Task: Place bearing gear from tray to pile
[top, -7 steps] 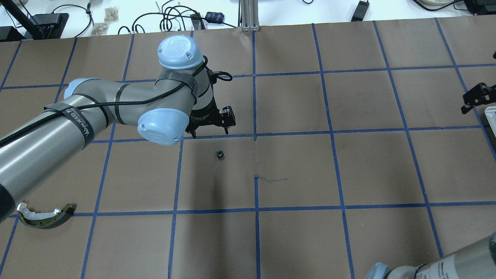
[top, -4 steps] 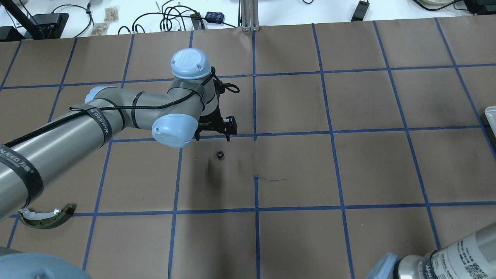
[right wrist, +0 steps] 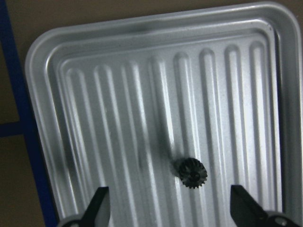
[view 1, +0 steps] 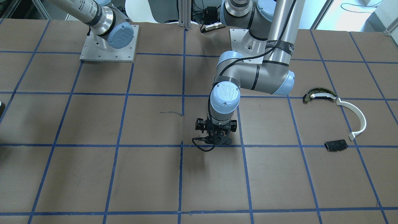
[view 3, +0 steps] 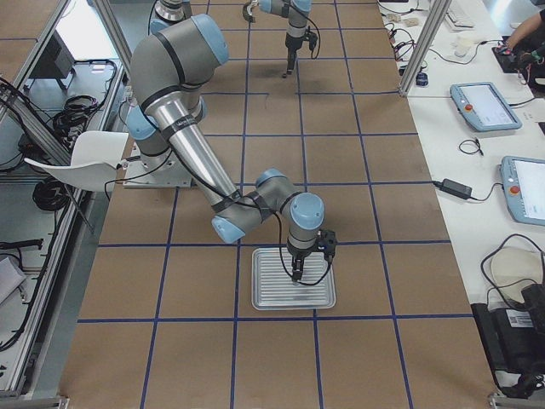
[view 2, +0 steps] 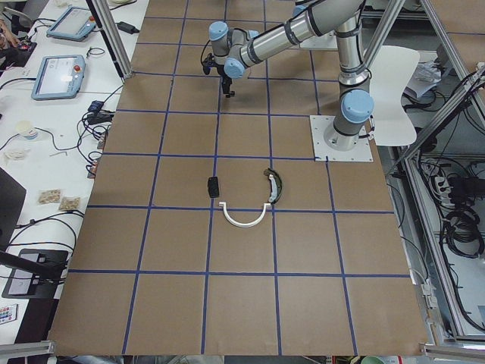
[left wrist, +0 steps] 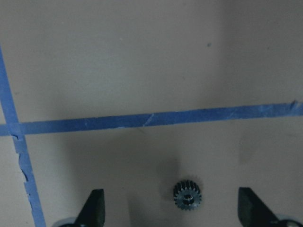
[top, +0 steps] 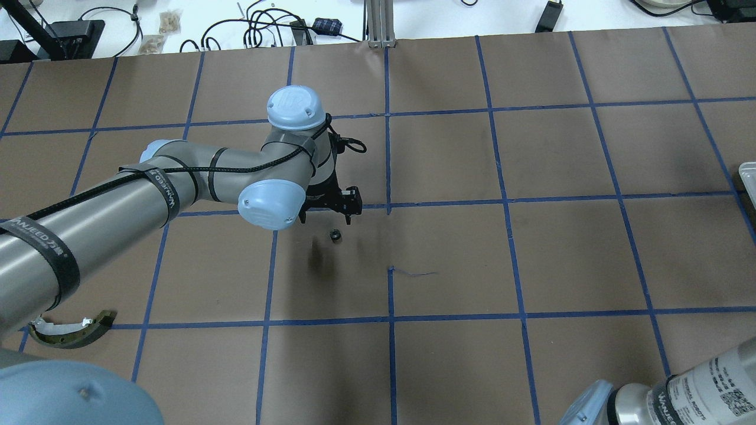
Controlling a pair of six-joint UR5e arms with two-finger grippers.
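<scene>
Bearing gear (left wrist: 188,195): flat on the table (top: 449,248), well apart from the pile (view 1: 336,145).
My left gripper (left wrist: 173,212): jaws wide apart above it — gear slightly off-centre.
Grasp: centre first, then descend square and close.
My right gripper (right wrist: 173,208): jaws apart over the tray (right wrist: 118,94), second gear (right wrist: 191,173) below.

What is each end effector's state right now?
Left end effector: open, empty, above a loose gear.
Right end effector: open, empty, above the tray gear.

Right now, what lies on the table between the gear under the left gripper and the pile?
Nothing: only bare brown paper and blue tape lines between the gear and the pile, as the front-facing view shows.
</scene>
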